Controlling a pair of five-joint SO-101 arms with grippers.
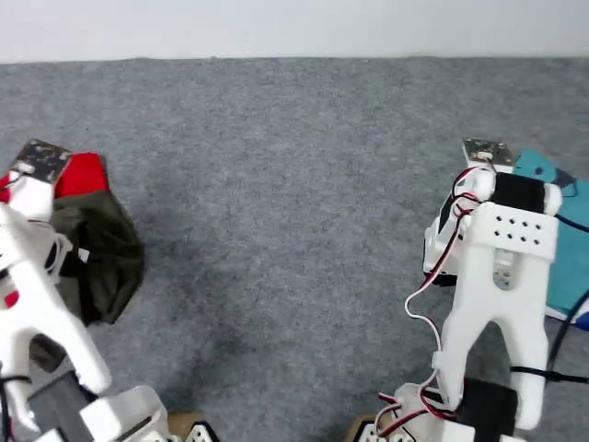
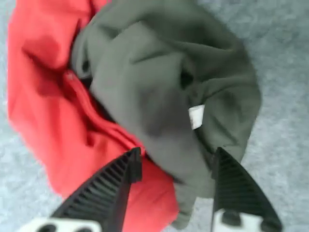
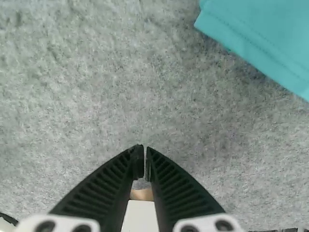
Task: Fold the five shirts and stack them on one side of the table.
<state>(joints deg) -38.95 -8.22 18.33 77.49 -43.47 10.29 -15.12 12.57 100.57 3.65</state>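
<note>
On carpet [image 1: 294, 184] lie three shirts: red [image 1: 83, 173], olive [image 1: 106, 253], teal [image 1: 571, 267].

You've got no legible text here; the white tag [image 2: 196, 117] on the olive shirt [image 2: 164, 82] can't be read.

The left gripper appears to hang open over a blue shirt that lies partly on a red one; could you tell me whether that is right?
Not quite. The open left gripper hangs over an olive-green shirt, not a blue one; it does lie partly on the red shirt. The left wrist view shows this.
</note>
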